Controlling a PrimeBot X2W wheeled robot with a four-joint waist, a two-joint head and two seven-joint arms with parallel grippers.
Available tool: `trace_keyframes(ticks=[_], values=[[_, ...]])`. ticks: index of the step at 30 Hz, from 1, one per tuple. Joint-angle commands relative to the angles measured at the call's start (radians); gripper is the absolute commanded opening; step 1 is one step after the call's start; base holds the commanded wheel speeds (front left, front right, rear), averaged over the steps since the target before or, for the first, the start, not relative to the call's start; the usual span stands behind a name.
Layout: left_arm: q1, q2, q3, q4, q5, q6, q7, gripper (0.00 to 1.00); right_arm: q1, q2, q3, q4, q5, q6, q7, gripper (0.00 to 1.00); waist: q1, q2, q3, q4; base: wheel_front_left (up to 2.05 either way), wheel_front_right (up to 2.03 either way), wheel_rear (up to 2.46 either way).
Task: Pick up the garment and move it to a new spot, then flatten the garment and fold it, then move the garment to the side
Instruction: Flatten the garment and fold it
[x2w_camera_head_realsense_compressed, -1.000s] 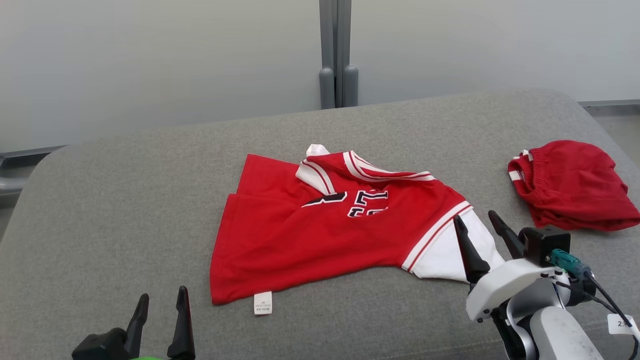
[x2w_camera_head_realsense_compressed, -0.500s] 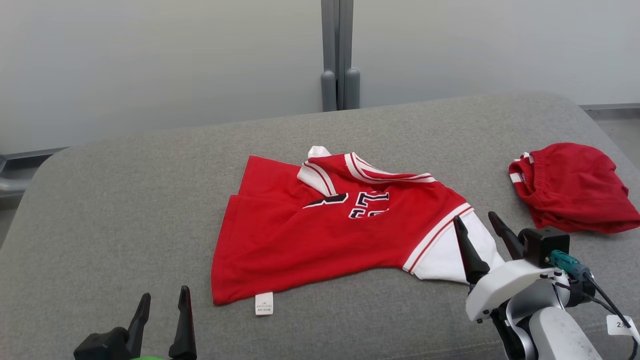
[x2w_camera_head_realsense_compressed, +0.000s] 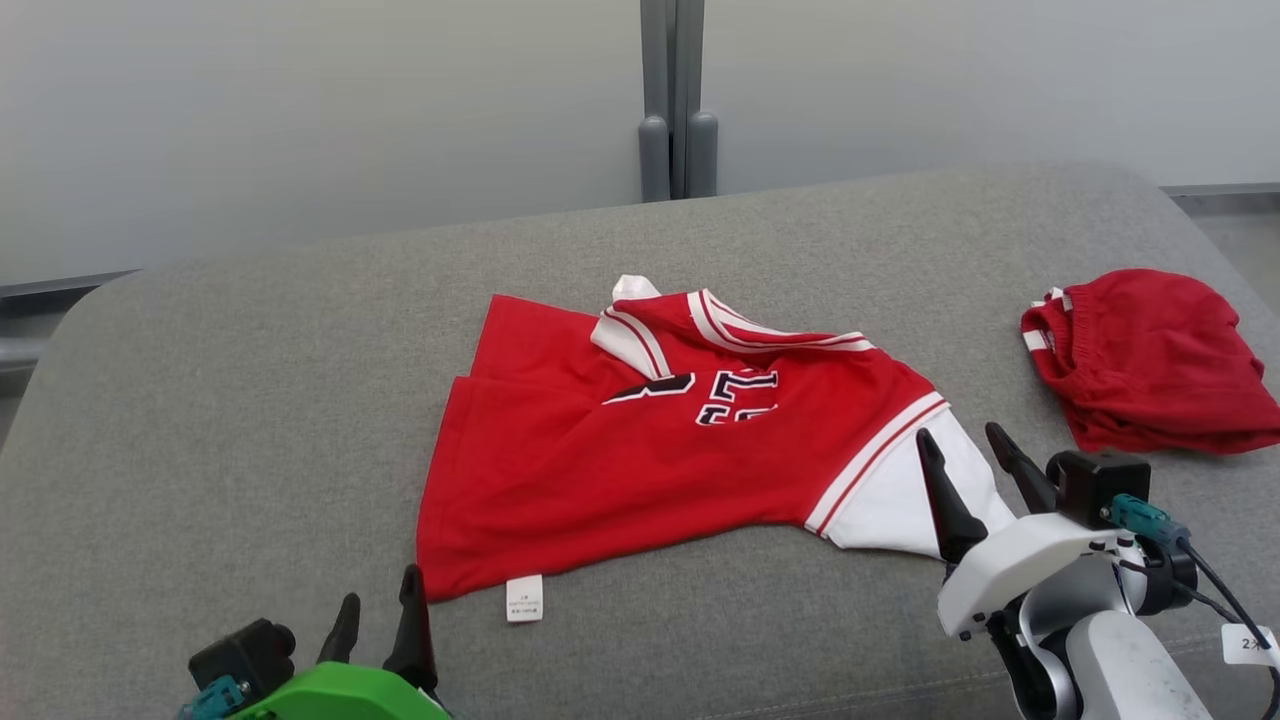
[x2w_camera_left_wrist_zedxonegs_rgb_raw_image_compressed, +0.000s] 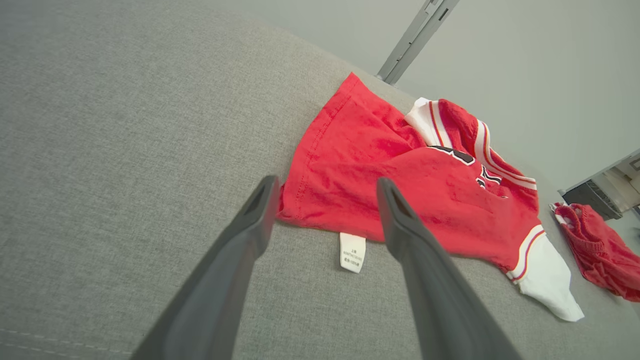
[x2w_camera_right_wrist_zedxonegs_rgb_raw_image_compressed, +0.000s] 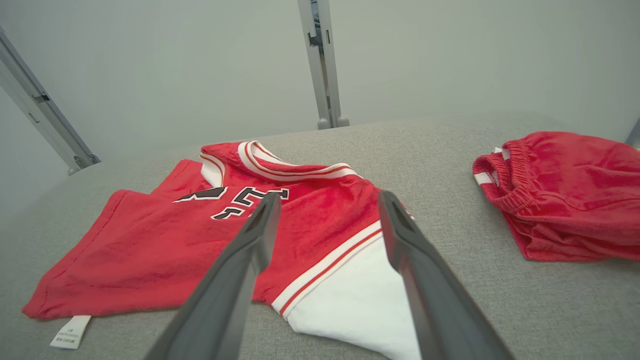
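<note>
Down at 7 o'clock of the jersey (x2w_camera_head_realsense_compressed: 640, 460), the left gripper (x2w_camera_head_realsense_compressed: 378, 590) gapes wide and empty, same as the right gripper (x2w_camera_head_realsense_compressed: 960, 445) at 4 o'clock, so a shallow pinch might snag just one layer.

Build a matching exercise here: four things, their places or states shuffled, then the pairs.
1. red jersey with black numerals
2. bunched red shorts with white trim
3. small white care label
4. right gripper

A. near the grey cushion's right edge
B. open, pointing at the white sleeve
C. lying mid-cushion, collar rumpled
D. at the jersey's near hem

Pairs: 1-C, 2-A, 3-D, 4-B
</note>
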Motion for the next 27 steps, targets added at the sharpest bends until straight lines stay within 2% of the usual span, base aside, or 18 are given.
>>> trace_keyframes(ticks=[1,6,14,27], values=[[-0.025,-0.017,0.012,0.018,-0.028,-0.003,0.008,1.00,-0.002,-0.001,-0.004,-0.003,0.003,-0.001,0.003,1.00,0.0000,0.0000,0.011,-0.007,0.00,0.00,0.00],[-0.064,-0.052,0.020,0.097,-0.087,-0.007,0.063,1.00,-0.005,-0.006,-0.007,-0.005,0.003,-0.001,0.007,1.00,0.0000,0.0000,0.034,-0.027,0.00,0.00,0.00],[-0.125,-0.073,0.032,0.208,-0.129,-0.012,0.105,1.00,-0.011,-0.013,-0.025,-0.015,-0.001,-0.001,0.004,1.00,0.0000,0.0000,0.081,-0.055,0.00,0.00,0.00],[-0.230,-0.092,0.064,0.374,-0.151,0.003,0.094,1.00,-0.045,-0.015,-0.026,-0.019,0.001,-0.001,-0.014,1.00,0.0000,0.0000,0.157,-0.097,0.00,0.00,0.00]])
